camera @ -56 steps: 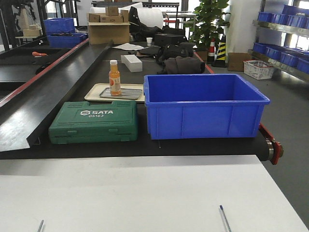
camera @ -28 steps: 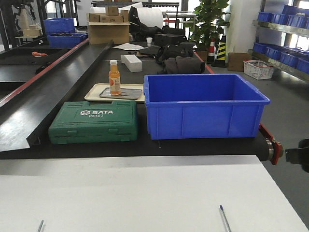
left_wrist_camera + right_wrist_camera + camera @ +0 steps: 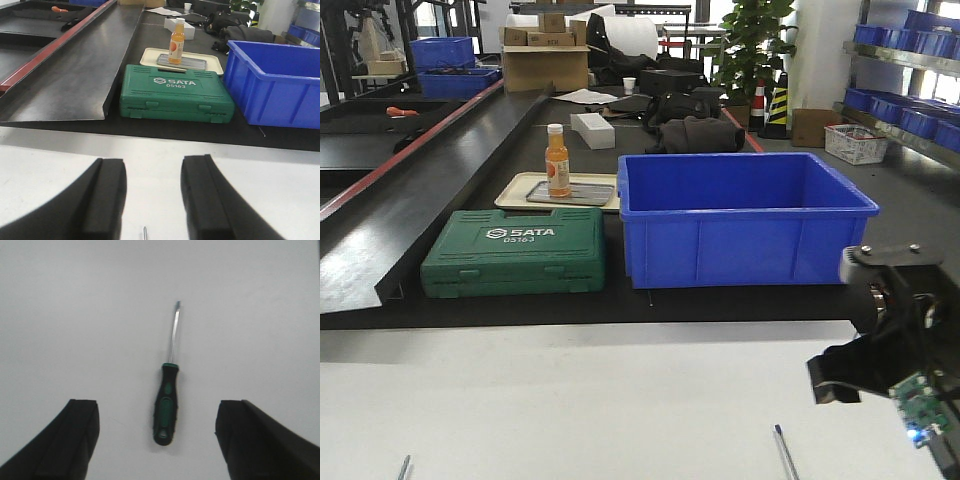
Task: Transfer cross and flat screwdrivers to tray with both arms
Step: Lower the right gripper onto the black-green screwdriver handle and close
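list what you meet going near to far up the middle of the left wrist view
left pincer → green toolbox → beige tray, which carries the grey tray and the orange bottle → white box

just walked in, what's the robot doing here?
Nothing is picked up yet. The right gripper is open over a screwdriver lying flat on the white table, one finger on either side. The left gripper is open too, and only the shaft tip of what looks like the second screwdriver shows. The grey tray sits beyond the green toolcase, with an orange bottle on it.
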Controlling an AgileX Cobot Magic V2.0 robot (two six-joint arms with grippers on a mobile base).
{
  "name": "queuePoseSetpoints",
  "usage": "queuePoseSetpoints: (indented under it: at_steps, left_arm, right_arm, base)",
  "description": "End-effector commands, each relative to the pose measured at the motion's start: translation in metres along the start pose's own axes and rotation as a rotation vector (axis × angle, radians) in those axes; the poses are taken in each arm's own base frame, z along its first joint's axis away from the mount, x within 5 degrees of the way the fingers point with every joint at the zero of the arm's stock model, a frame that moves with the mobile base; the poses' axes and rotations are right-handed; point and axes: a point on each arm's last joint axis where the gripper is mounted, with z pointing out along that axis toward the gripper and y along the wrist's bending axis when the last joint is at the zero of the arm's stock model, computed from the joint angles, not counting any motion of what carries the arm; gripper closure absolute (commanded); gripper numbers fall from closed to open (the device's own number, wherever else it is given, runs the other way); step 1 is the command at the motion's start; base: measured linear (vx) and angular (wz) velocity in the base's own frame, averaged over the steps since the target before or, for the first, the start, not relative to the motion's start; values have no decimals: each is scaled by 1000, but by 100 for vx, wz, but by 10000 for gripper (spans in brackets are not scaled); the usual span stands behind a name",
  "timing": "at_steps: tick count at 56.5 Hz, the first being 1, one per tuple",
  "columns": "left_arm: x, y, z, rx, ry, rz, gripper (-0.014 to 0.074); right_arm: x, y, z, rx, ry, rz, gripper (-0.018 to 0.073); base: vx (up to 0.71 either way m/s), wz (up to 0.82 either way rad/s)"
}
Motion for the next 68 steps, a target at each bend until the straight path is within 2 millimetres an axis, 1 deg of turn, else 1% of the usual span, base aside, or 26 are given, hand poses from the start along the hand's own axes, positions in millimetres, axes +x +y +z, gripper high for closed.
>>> queuePoseSetpoints:
  at_steps: [1,8,23,32,38,52,60,68]
  left_arm:
    - [-19,-3,-3,18,-112,-11,195]
    - [-18,-3,-3,18,-106,-11,195]
    - [-17,-3,-3,16,-93,-10,195]
    - [-16,-3,-3,14,-78,-10,195]
    - [-15,-3,-3,13,-65,-10,195]
    - [-14,-2,-3,11,-52,-10,195]
    - [-14,-2,-3,11,-52,-10,195]
    - [-13,-2,-3,11,-47,-10,195]
  right_arm:
    - [-15,5,-4,-12,-97,7,21]
    - [-14,2,19,-2,-37,17,22]
    - [-7,-1,85,7,114,20,22]
    - [8,-6,127,33,251,4,22]
    - [18,-10,149,57,325,-13,24]
    - [30,-13,178,72,393,-3,30]
    - [34,-13,189,71,398,-2,30]
    - [36,-14,196,73,401,16,30]
  base:
    - [0,0]
    - [0,0]
    - [0,0]
    - [0,0]
    - [0,0]
    - [0,0]
    - [0,0]
    - [0,0]
